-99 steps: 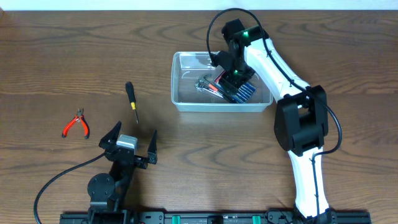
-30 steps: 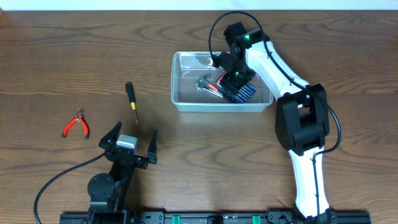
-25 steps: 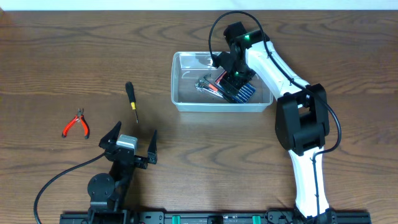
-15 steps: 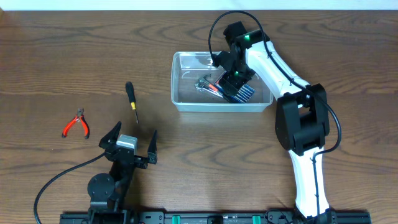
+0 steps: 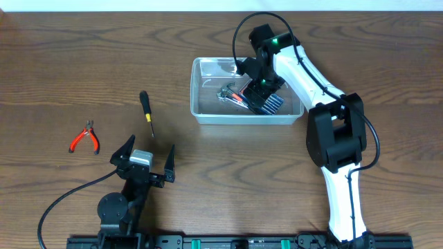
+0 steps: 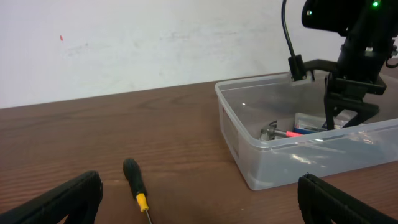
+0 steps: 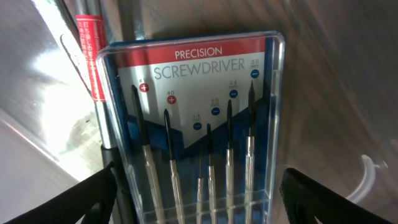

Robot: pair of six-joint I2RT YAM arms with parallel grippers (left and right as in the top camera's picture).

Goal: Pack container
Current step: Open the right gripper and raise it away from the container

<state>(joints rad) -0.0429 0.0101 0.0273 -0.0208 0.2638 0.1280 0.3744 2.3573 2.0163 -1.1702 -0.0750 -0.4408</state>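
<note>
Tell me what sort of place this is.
Likely a robot lab test bench: a wood-grain table against a plain white wall, a robot arm mounted at its edge, pliers and a screwdriver laid out near a clear container.

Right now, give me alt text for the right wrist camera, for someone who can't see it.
A clear case labelled Precision Screwdriver, holding a row of small drivers, lies in the container between the spread fingers of the right hand. A red-labelled metal tool lies beside it.
</note>
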